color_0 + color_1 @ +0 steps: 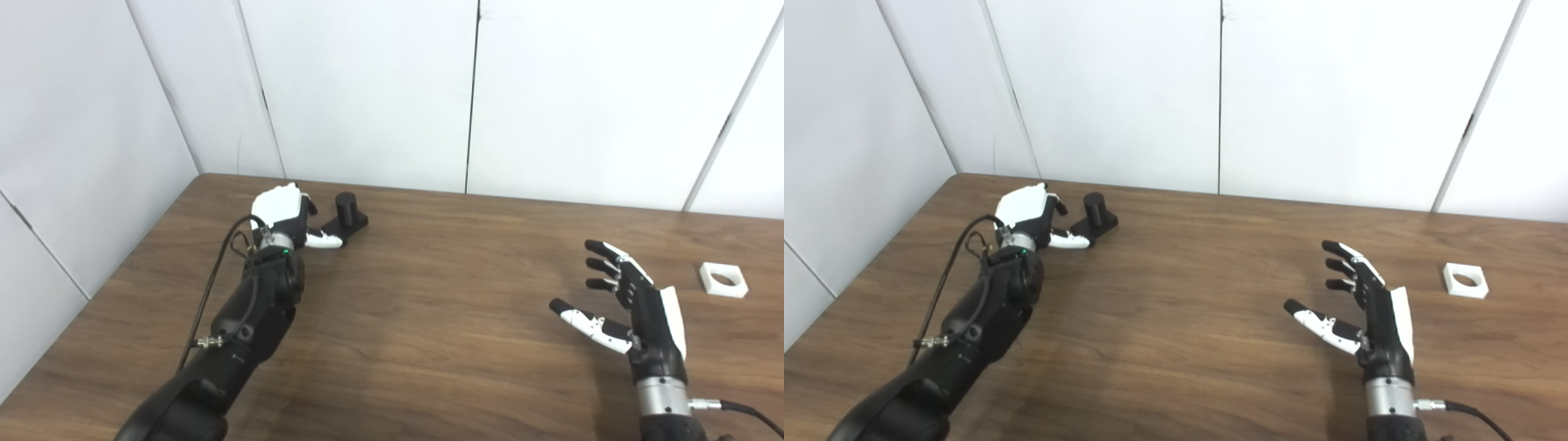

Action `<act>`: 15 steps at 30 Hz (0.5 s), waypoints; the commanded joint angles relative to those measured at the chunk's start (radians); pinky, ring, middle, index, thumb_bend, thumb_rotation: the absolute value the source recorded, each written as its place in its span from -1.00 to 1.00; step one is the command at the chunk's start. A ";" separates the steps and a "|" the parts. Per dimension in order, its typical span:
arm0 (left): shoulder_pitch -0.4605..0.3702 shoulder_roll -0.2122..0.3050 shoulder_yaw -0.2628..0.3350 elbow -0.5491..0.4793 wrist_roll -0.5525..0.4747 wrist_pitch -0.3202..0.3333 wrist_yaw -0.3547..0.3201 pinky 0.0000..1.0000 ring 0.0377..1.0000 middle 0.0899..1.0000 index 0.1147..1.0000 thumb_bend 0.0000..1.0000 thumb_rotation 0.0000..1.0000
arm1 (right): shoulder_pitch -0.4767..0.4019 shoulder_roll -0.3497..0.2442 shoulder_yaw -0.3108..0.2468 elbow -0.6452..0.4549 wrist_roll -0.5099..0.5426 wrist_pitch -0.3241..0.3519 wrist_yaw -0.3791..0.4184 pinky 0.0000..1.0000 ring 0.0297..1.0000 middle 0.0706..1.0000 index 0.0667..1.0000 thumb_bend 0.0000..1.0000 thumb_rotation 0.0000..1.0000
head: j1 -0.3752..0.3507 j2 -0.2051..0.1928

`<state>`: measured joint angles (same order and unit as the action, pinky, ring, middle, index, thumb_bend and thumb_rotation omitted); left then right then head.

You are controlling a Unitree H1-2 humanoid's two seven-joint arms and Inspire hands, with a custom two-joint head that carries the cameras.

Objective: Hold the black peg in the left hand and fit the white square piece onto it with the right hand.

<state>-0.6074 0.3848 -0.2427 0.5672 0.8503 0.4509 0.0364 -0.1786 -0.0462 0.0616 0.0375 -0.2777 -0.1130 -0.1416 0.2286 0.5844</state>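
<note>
Reaching toward the far left corner of the brown wooden worktop point(429, 318), the left hand point(283, 215) sits just beside the short black cylindrical peg on its flat black base point(346, 215), the thumb lying against the base; most of the fingers are hidden behind the white back of the hand, but the hand is open and does not grip the peg. The right hand point(625, 300) hovers with its fingers spread and empty near the right edge, and the flat white square piece with a round hole point(724, 280) lies flat on the worktop just beyond and to its right, nearer this hand, apart from it.
</note>
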 commanded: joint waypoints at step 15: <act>-0.092 -0.013 -0.045 0.111 -0.051 -0.032 0.103 1.00 1.00 0.95 0.32 0.75 0.03 | 0.016 0.010 0.004 -0.019 -0.044 -0.012 -0.031 0.28 0.50 0.61 0.49 0.26 -0.84 | -0.014 0.013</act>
<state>-0.6536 0.3720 -0.2814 0.6745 0.8041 0.4263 0.1220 -0.1717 -0.0441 0.0639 0.0274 -0.3036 -0.1132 -0.1606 0.2148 0.5967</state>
